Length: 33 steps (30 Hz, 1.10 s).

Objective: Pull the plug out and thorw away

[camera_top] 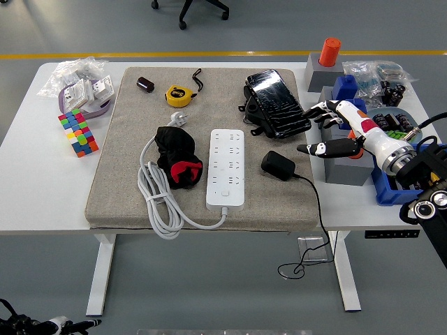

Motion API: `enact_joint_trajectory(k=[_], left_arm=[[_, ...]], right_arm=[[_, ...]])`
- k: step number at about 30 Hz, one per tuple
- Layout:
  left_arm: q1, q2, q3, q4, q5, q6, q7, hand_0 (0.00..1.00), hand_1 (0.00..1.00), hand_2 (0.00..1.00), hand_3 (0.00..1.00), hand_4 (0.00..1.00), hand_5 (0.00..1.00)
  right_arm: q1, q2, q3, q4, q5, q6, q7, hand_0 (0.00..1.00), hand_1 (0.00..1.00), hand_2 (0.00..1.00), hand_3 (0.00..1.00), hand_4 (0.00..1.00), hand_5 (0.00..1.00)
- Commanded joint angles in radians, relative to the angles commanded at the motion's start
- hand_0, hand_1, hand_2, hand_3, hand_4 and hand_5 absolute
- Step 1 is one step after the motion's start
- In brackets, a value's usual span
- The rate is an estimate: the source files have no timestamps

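A grey felt mat (112, 188) is seen lying over the middle of the white surface (42, 188). A white power strip (226, 166) is lying on the mat, lengthwise toward the near edge, with its white cable (155, 204) looped to its left and ending in a white plug (180, 118) resting on the mat. No plug is seated in the strip's sockets.

The task's thing, a black plug adapter (279, 165), is lying on the mat just to the right of the power strip, apart from it. Its thin black cord (318, 202) is running off the near edge of the surface and hanging below.

The right robot hand (334, 129) is being held over the right part of the surface, beyond the mat's right edge and near the adapter but not touching it. Its fingers are spread and nothing is being gripped; the thumb is pointing toward the adapter. The left robot hand is partly in the picture, at the bottom left corner.

A black and red cloth bundle (177, 155) is lying left of the strip. A yellow tape measure (177, 95) and a small dark cylinder (145, 84) are lying near the mat's far edge. A black pouch (275, 105) is lying at the far right corner of the mat. A colourful cube puzzle (77, 132) is resting on the bare surface at left. Grey blocks (347, 167) and a blue tray (385, 188) are standing under and beside the hand.
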Motion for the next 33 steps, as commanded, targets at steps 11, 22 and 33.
enact_joint_trajectory(k=[11,22,33], left_arm=[[-0.006,0.002,-0.002,0.000,-0.004,0.001,-0.001,0.528,0.664,0.692,0.667,0.830,0.703],[-0.012,0.009,-0.009,0.005,-0.016,0.020,-0.022,0.528,0.664,0.693,0.668,0.829,0.706],[-0.011,0.009,-0.001,0.003,-0.010,0.018,-0.014,0.527,0.663,0.693,0.666,0.829,0.726]], right_arm=[[-0.006,-0.001,0.007,0.008,-0.001,0.000,0.001,0.749,0.720,0.713,0.634,0.998,0.227],[-0.008,-0.003,0.004,0.023,0.002,-0.001,0.005,0.745,0.720,0.713,0.632,0.997,0.225],[-0.017,-0.007,0.009,0.025,0.002,-0.002,0.008,0.744,0.719,0.713,0.626,0.991,0.222]])
